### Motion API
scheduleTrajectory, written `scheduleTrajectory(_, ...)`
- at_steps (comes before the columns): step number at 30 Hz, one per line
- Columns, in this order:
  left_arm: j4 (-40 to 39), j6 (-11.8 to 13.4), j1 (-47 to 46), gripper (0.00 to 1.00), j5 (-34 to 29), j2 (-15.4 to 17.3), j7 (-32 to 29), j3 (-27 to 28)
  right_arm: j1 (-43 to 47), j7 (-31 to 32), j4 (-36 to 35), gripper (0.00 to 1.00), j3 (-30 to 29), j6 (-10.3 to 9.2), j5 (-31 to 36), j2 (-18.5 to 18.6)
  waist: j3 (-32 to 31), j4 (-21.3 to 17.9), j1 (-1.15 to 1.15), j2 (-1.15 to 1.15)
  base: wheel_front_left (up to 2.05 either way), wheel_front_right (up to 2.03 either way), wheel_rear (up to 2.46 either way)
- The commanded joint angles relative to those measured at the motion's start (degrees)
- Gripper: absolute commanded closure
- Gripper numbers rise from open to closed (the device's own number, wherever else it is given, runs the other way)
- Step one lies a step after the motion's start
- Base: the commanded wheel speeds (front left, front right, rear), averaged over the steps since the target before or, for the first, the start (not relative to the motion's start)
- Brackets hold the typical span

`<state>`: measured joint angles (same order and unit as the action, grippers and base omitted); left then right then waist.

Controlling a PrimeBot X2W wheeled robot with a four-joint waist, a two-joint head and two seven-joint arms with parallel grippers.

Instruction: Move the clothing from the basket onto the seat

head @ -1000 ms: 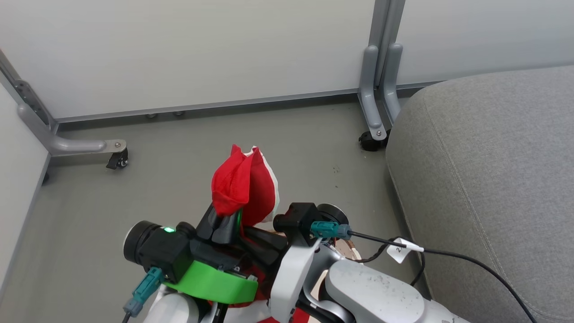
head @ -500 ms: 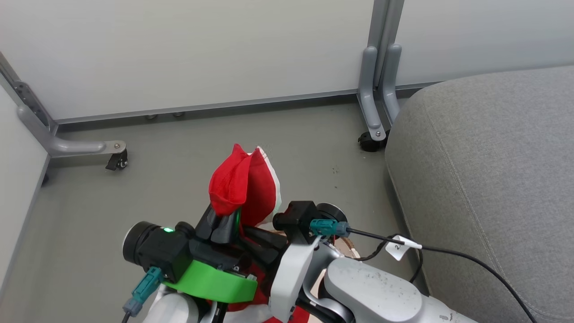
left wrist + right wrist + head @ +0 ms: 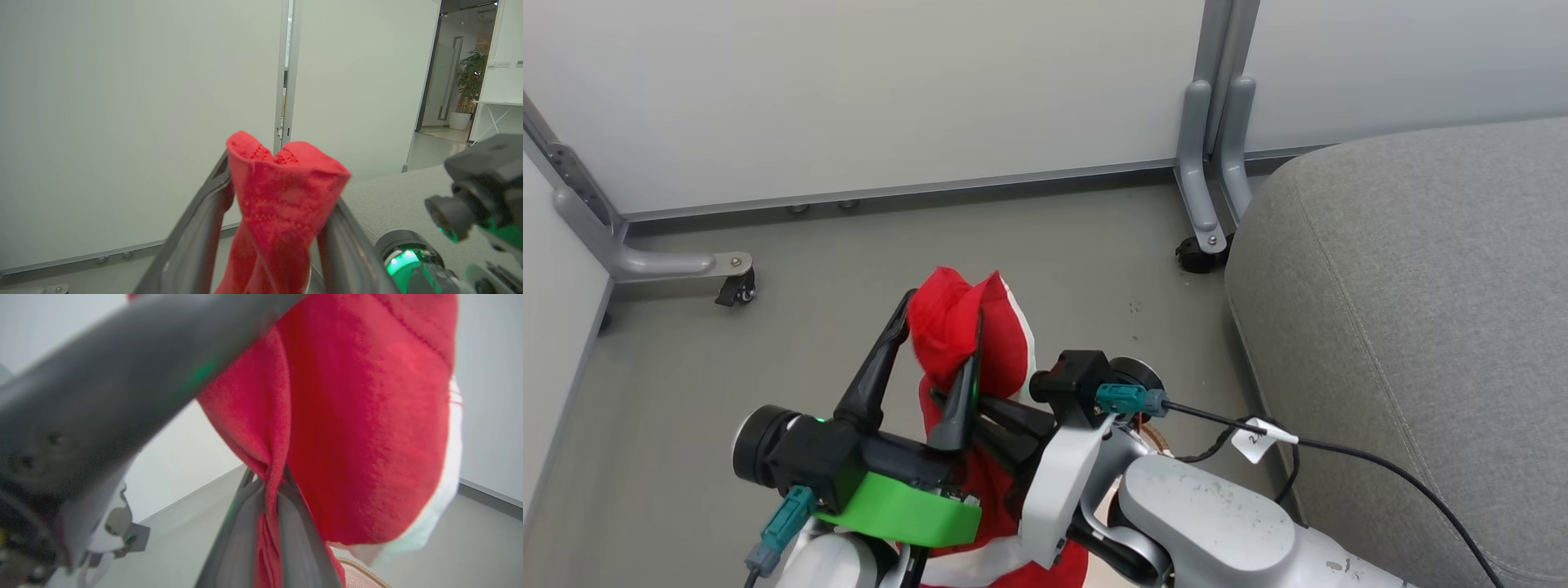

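The clothing is a bunched red garment with white trim, held up over the floor between my two arms. My left gripper is open, its two dark fingers spread on either side of the bunch's top. The left wrist view shows the red fabric standing between those spread fingers. My right gripper comes in from the right, lower down, shut on the clothing. Its fingertips pinch a red fold. The seat is the big grey cushion to the right. A bit of the basket's brown rim peeks out behind my right wrist.
White partition panels on grey wheeled feet close off the far side, and another foot with a caster stands at the left. Grey floor lies between the panels and me. A black cable runs from my right wrist across the seat's edge.
My left gripper's fingers have spread apart from around the red fabric, which they pinched before. The right gripper keeps its hold, and both arms have shifted slightly.
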<state>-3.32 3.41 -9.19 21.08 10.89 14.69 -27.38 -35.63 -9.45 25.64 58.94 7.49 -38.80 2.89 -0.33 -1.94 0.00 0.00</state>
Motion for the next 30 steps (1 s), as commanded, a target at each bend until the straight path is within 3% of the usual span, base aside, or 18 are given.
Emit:
scheduleTrajectory(1,-0.14,0.66,-0.51,0.0,-0.78,0.75,-0.08,0.22,-0.91,-0.51,0.33,1.0,-0.41,0.0,0.1,0.02,0.03,0.06,0.0,0.0,0.0,0.0,0.0)
scheduleTrajectory(19,-3.72,-1.42,7.81,0.0,-2.41,7.64,-7.49,-5.28,-1.43,-1.99,6.01,1.0,-7.01,0.0,2.63,0.03,0.53,1.13,0.0,0.0,0.0,0.0,0.0)
scheduleTrajectory(30,-4.22,-1.55,9.69,0.0,-1.36,8.88,-9.66,-6.53,0.12,-2.37,7.82,1.0,-10.44,0.0,4.46,0.03,1.02,0.83,0.0,0.0,0.0,0.0,0.0)
